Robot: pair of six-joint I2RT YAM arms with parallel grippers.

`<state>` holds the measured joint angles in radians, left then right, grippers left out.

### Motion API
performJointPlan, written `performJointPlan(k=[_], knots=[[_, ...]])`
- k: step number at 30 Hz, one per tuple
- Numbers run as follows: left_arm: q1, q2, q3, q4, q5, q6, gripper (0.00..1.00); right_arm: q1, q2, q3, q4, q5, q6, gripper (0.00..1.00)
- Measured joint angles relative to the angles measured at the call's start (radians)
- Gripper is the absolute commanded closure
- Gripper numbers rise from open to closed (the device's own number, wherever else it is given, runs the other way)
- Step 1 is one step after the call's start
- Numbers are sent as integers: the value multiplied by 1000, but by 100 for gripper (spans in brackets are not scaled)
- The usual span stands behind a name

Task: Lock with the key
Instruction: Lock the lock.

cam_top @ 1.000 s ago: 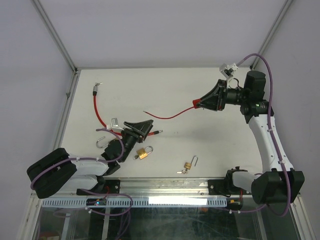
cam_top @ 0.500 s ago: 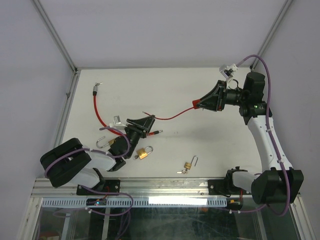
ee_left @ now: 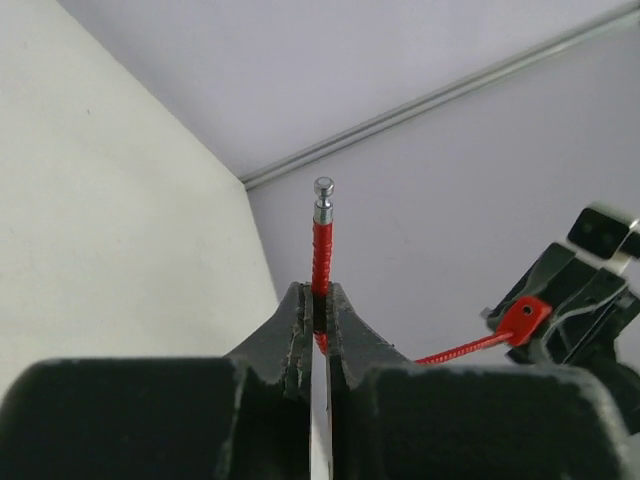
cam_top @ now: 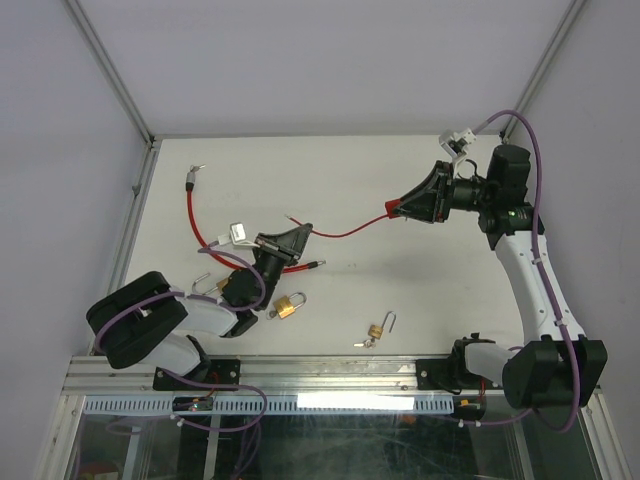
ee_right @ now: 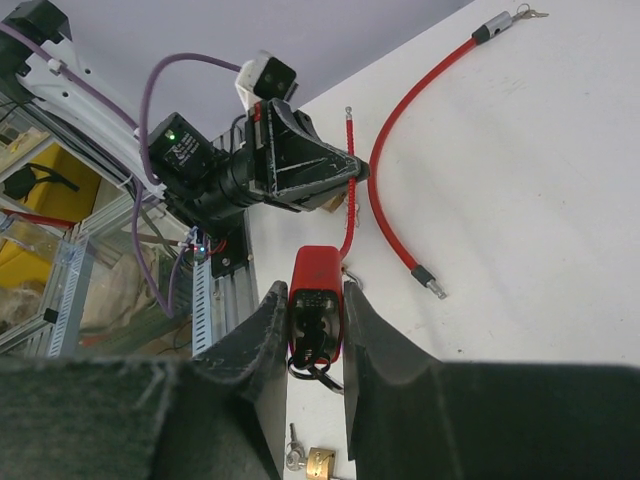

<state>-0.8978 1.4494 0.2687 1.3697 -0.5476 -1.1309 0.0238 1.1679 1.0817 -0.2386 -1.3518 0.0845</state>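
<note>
The white tabletop (cam_top: 400, 290) sits between pale walls. Left of centre in the top view, the left fingers (ee_left: 292, 335), spread a second ago, are now clenched on the free end of the thin red cable (ee_left: 320, 240), its metal tip poking out beyond them. At upper right the right fingers (ee_right: 262, 325) grasp the red lock (ee_right: 317, 285) as before, so the tip can probably be fed in next; I cannot make out the key.

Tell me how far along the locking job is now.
Done: the right gripper is shut on the red lock body, the left gripper on the thin cable below its metal tip. In hand: both parts held apart. Left: insert the tip and lock it.
</note>
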Motion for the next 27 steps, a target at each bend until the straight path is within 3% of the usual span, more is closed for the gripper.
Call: performJointPlan(k=[6, 14, 21, 27], knots=[[0, -73, 75, -86, 105, 430, 100, -1, 7, 44, -197, 29, -195, 100], [0, -202, 430, -685, 415, 959, 100, 0, 90, 177, -511, 65, -531, 100], [-1, -210, 586, -1111, 667, 1152, 100, 15, 180, 183, -664, 51, -658, 100], [-6, -210, 646, -1297, 760, 1187, 100, 24, 238, 178, -689, -19, -680, 100]])
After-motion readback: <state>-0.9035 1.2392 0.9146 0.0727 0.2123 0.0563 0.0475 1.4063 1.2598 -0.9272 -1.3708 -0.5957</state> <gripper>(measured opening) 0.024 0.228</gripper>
